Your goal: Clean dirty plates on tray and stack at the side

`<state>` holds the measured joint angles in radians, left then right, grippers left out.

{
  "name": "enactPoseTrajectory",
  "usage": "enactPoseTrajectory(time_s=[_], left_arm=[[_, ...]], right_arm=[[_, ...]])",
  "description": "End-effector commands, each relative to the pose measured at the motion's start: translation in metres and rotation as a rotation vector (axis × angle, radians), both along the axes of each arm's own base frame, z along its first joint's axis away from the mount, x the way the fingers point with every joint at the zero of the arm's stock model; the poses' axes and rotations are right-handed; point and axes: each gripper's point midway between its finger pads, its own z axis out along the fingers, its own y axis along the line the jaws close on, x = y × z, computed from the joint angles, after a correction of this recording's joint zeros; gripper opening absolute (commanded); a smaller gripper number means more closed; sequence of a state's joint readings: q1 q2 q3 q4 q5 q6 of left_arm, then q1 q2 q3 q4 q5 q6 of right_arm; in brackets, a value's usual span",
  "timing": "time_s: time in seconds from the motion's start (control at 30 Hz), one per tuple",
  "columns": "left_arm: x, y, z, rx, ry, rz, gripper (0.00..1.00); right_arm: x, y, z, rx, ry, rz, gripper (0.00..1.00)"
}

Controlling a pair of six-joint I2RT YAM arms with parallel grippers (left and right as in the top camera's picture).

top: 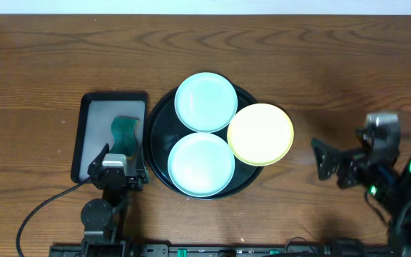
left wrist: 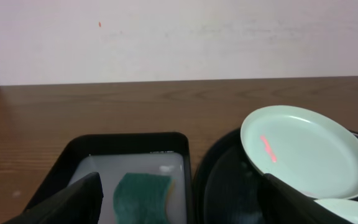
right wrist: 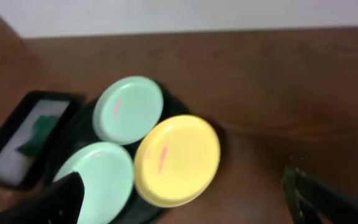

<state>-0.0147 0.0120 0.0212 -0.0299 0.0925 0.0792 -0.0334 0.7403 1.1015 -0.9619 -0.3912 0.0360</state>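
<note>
1. Worktop (top: 34, 71): brown wood, grain running left to right; a pale wall stands behind it in the wrist views.
2. Small rectangular tray (top: 86, 135): black rim, pale floor; sits just beside the left edge of the round tray; a green sponge (top: 125, 135) lies inside, toward its right side.
3. Left tool (top: 120, 158): sits over the near end of the small rectangular tray; fingers spread wide, nothing between them.
4. Round black tray (top: 157, 139): glossy, raised rim; mid-worktop; carries all three plates.
5. Near mint plate (top: 201, 163): flat in the near part of the round black tray; no smear can be made out on it.
6. Far mint plate (top: 205, 102): at the far side, reaching past the rim and tilted in the left wrist view; one red streak on its face.
7. Yellow plate (top: 260, 133): right side, overhanging the rim; its edge meets both mint plates; red streak visible in the right wrist view.
8. Right tool (top: 322, 158): over the worktop, well apart from the round black tray on its right, pointing toward it; fingers spread wide, empty.
</note>
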Motion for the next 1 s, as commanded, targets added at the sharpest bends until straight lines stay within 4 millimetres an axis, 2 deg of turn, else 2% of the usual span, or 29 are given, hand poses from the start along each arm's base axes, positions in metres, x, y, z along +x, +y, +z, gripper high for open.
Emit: enactPoseTrajectory(time_s=[0.0,0.13,0.27,0.37,0.5,0.63,0.73,0.77,0.83,0.87,0.9,0.93,0.97], left_arm=[[-0.001,0.001,-0.014,0.007,0.042,0.003,0.80],[-0.001,0.001,-0.014,0.007,0.042,0.003,0.80],[-0.001,0.001,-0.014,0.007,0.042,0.003,0.80],[-0.001,0.001,-0.014,0.007,0.042,0.003,0.80],[0.000,0.000,-0.002,-0.027,-0.004,-0.001,0.80],[-0.007,-0.010,0.029,-0.189,-0.023,-0.042,0.80],[-0.020,-0.013,0.056,-0.222,0.001,-0.056,0.80],[-0.032,-0.012,0.075,-0.222,0.036,-0.049,0.80],[-0.045,-0.012,0.098,-0.222,0.077,-0.044,0.80],[-0.050,-0.012,0.108,-0.222,0.097,-0.042,0.80],[-0.058,-0.012,0.128,-0.222,0.150,-0.036,0.80],[-0.062,-0.012,0.138,-0.217,0.188,-0.033,0.80],[-0.067,-0.012,0.152,-0.202,0.270,-0.028,0.80]], right_arm=[[0.020,0.008,0.015,0.022,0.076,0.059,0.99],[0.043,0.013,0.012,0.054,0.136,0.083,0.99],[0.047,0.037,0.004,0.174,0.208,0.209,0.99],[0.054,0.040,-0.006,0.197,0.255,0.223,0.90],[0.064,0.045,-0.019,0.201,0.296,0.238,0.87],[0.074,0.055,-0.031,0.149,0.310,0.252,0.85],[0.078,0.061,-0.043,0.064,0.326,0.240,0.86],[0.077,0.067,-0.052,0.002,0.339,0.241,0.92],[0.075,0.077,-0.059,-0.044,0.354,0.247,0.99],[0.074,0.082,-0.062,-0.064,0.360,0.255,0.99],[0.071,0.095,-0.070,-0.099,0.374,0.290,0.99],[0.069,0.101,-0.073,-0.105,0.381,0.308,0.99],[0.069,0.115,-0.077,-0.103,0.382,0.347,0.99]])
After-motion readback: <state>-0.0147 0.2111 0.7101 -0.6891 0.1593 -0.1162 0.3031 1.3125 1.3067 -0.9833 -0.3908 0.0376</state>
